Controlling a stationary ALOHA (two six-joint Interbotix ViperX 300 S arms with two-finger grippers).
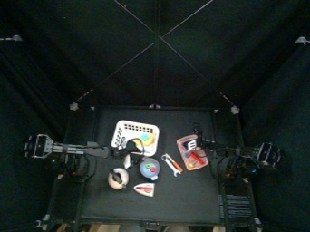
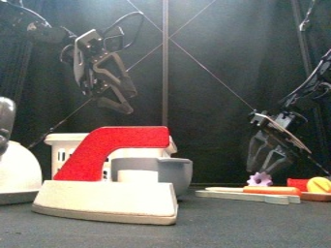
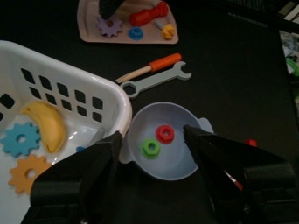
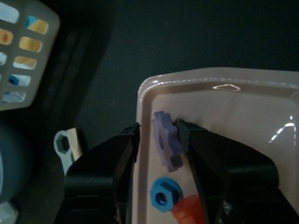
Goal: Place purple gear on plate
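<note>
Purple plastic, the gear (image 4: 167, 140) lies on the pink tray (image 4: 239, 114), near the tray's edge, between the right gripper's (image 4: 166, 171) two jaws, which stand wide on either side of it without clamping it. A blue ring (image 4: 163, 189) sits just beside the gear. Seen from above, the tray (image 1: 191, 150) is at about three o'clock from the pale blue-grey plate (image 1: 150, 168), well apart from it. The plate (image 3: 170, 140) carries a green nut (image 3: 151, 148) and a red nut (image 3: 165, 133). The left gripper (image 3: 156, 156) hovers above the plate, jaws apart and empty, next to the white basket (image 3: 59, 83).
</note>
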